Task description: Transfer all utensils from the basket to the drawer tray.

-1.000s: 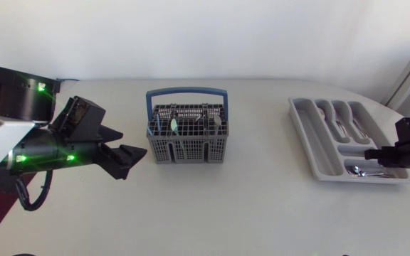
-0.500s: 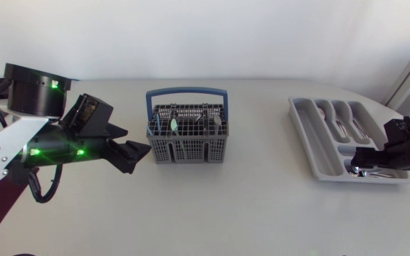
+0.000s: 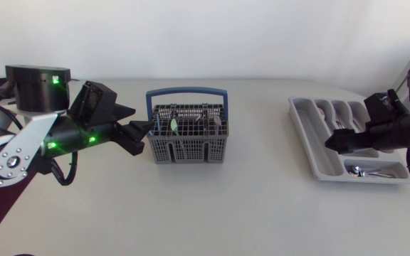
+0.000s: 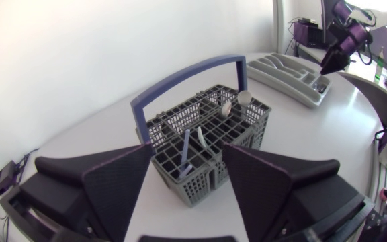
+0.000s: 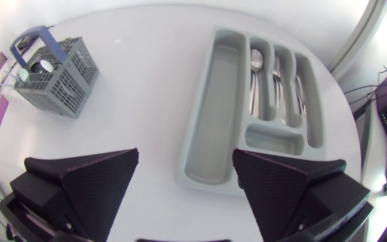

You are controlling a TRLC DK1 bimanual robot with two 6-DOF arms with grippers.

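We judge the job partly done. The narrow slots of the drawer tray [image 5: 213, 114] already hold silver cutlery [image 5: 256, 62], while its long compartment is bare. The cutlery basket [image 3: 186, 139] stands in the middle of the bench [image 3: 248, 213], well apart from the tray, and it is not yet emptied. From the left wrist we make out a spoon [image 4: 244, 100] and a blue-handled piece [image 4: 185, 152] upright in it, with at least one more pale handle beside the spoon.

Our left end effector [image 3: 139, 130] is released, holds nothing and hangs just beside the basket's handle end. Our right end effector [image 3: 335, 142] is also released and empty, and it hovers over the tray.

How many pieces remain we cannot count, because the basket's grid walls and handle screen the lower parts. The kind of each piece in the tray's slots is hard to tell. Something shiny shows in the tray's cross compartment from above, just in front of the right arm, but the right wrist view does not confirm it.
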